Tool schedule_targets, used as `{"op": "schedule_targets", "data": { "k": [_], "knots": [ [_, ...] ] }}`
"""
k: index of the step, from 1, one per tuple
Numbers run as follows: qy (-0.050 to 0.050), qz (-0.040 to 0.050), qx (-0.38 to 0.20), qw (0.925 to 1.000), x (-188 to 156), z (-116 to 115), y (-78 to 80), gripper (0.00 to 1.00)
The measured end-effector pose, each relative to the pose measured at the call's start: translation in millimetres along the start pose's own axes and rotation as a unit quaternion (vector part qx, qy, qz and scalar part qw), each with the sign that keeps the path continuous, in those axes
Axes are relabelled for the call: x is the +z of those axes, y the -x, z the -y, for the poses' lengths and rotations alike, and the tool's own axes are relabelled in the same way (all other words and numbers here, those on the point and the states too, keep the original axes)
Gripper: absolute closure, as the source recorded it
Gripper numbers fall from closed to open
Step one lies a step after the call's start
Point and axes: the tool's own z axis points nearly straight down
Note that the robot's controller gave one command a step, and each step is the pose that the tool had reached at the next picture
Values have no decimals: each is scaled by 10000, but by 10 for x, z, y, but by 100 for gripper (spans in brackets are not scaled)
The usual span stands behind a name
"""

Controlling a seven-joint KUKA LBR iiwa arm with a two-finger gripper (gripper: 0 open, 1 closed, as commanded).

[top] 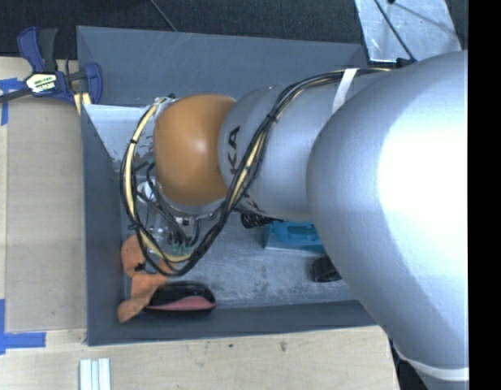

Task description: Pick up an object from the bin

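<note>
Claw (pixel 174 232) low in bin's (pixel 100 218) lower-left corner, open/clenched state can't be told; nearest objs: orange rag (pixel 135 276) just beside, lower-left; black-pink oblong (pixel 183 299) below, long axis along near wall.

1. We see a grey metal bin (pixel 100 283) with a scuffed floor.
2. In its lower-left corner lies a crumpled orange cloth (pixel 135 260), touching a black-and-pink object (pixel 183 298) beside the front wall.
3. Further right lie a blue block (pixel 291 236) and, near it, a small black piece (pixel 325 270).
</note>
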Motion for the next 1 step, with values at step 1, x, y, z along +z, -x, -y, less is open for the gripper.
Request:
{"op": "schedule_targets", "data": {
  "k": [1],
  "knots": [
    [9, 22, -643, 9979, -221, -74, -68, 0]
  ]
}}
